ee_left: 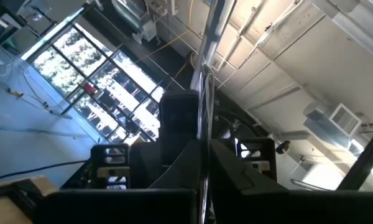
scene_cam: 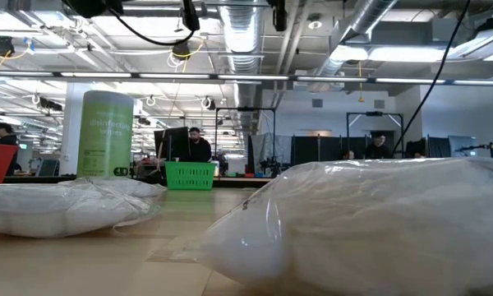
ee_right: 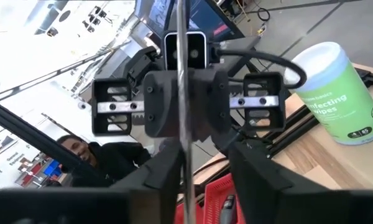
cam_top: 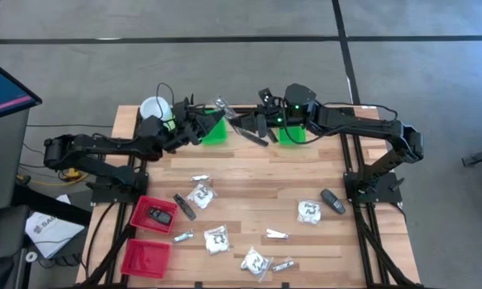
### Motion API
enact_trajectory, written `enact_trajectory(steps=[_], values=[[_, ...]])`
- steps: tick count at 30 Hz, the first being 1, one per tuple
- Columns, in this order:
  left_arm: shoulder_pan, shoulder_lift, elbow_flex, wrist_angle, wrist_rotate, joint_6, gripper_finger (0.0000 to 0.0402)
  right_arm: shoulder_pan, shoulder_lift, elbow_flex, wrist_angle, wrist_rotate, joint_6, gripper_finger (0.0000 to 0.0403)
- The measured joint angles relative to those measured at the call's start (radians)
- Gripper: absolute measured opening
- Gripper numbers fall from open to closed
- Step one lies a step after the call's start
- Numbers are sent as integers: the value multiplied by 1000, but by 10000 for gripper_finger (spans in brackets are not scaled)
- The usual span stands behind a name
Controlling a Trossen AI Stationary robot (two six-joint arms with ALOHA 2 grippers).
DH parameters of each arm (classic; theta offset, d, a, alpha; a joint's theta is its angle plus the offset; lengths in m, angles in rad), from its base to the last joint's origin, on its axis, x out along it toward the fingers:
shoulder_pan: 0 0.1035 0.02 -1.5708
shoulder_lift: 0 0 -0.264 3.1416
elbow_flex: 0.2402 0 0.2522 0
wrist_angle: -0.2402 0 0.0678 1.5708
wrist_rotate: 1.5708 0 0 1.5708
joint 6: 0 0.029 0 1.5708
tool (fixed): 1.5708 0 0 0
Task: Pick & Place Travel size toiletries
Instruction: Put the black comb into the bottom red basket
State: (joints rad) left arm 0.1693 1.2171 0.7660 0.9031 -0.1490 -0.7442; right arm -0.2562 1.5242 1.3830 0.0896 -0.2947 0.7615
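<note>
Both grippers hang over the table's far edge, facing each other. My left gripper [cam_top: 211, 120] is shut on a slim silvery sachet [cam_top: 222, 104]. Both wrist views show the sachet edge-on as a thin bright line [ee_left: 204, 124] [ee_right: 183, 93]. My right gripper [cam_top: 251, 128] is open, its fingers on either side of the same sachet. White crinkly packets [cam_top: 201, 195] [cam_top: 308, 212], further silvery sachets [cam_top: 277, 234] and dark sticks [cam_top: 332, 201] lie flat on the wooden table. A dark oval piece [cam_top: 159, 214] lies in a red basket [cam_top: 142, 215]. My left gripper pinches the silvery sachet between its two fingers [ee_left: 180, 180]. The sachet's flat faces lie against the fingers, so its edge [ee_left: 203, 186] faces the wrist camera. The sachet is lifted clear of the table and stands up beyond the fingers.
Two green baskets [cam_top: 217, 132] [cam_top: 291, 134] stand at the far edge, below the grippers. The light-green canister [cam_top: 155, 108] stands at the far left corner. A second red basket [cam_top: 145, 257] sits at the near left corner. In the low view a white packet [scene_cam: 370, 222] fills the foreground.
</note>
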Motion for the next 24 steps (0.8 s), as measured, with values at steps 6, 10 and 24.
enact_trajectory(steps=[6,10,24], values=[[-11,-7,0,-100,0,-48,3,-3,-7,0,-7,-21,25,229],[-18,-49,0,-236,-5,-79,2,-2,-22,0,-4,-42,13,277],[-70,-374,0,-911,-16,-216,2,21,-92,0,-54,-48,-39,312]])
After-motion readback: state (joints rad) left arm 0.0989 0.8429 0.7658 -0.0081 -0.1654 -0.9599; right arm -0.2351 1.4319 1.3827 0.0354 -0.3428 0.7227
